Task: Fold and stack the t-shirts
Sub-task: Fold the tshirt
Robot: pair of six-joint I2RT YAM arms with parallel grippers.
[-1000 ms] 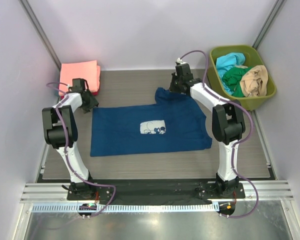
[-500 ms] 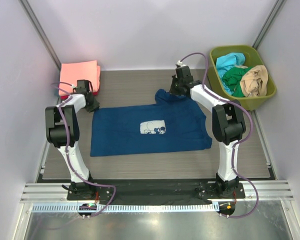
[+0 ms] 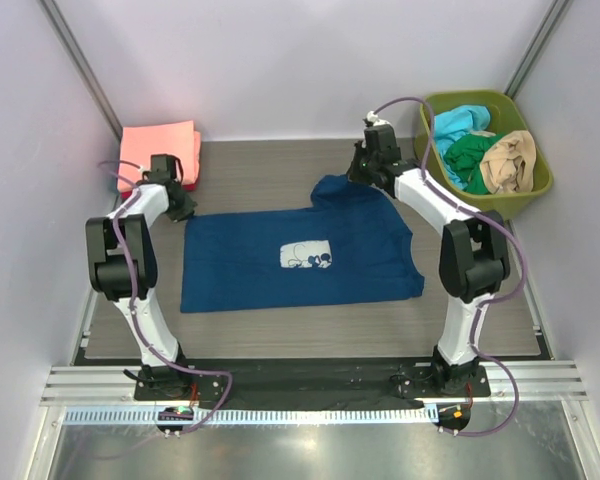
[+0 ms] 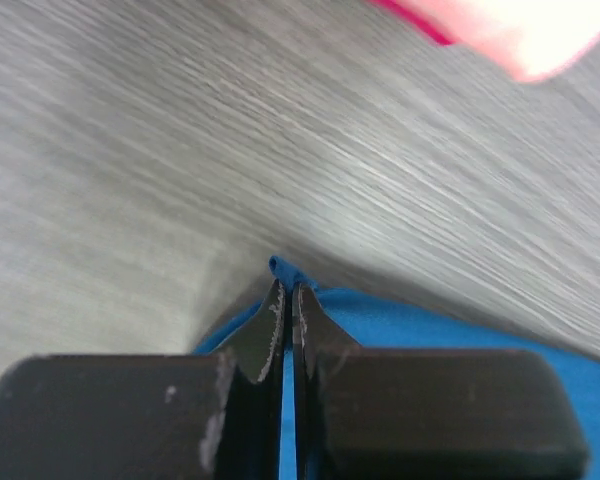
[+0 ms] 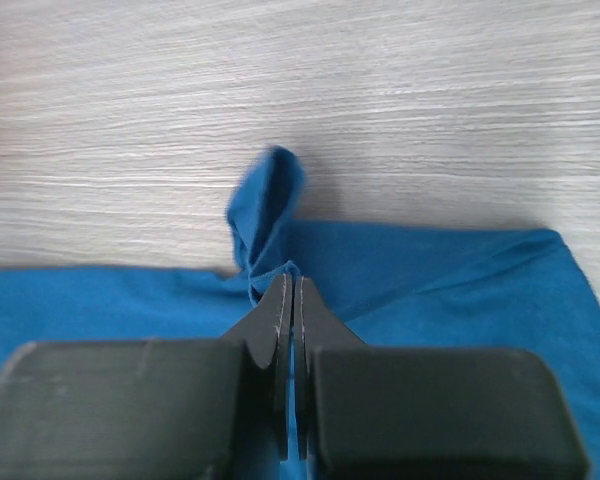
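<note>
A navy blue t-shirt (image 3: 250, 262) with a white mouse print lies spread flat mid-table. My left gripper (image 3: 183, 211) sits at its far left corner, shut on the cloth edge; in the left wrist view the blue fabric (image 4: 430, 325) is pinched between the closed tips (image 4: 288, 292). My right gripper (image 3: 366, 178) is at the shirt's far right part, shut on a bunched fold of blue cloth (image 5: 270, 200) that pokes out beyond the tips (image 5: 290, 282). A folded salmon-pink t-shirt (image 3: 160, 146) lies at the far left.
A green bin (image 3: 536, 190) stands at the far right and holds cyan (image 3: 458, 122), green (image 3: 468, 156) and tan (image 3: 510, 160) t-shirts. White walls close in the table on three sides. The pink stack (image 4: 510, 25) lies just beyond the left gripper.
The left gripper has closed onto the shirt's far left corner. The right arm has shifted slightly right and farther back, still holding its fold of cloth.
</note>
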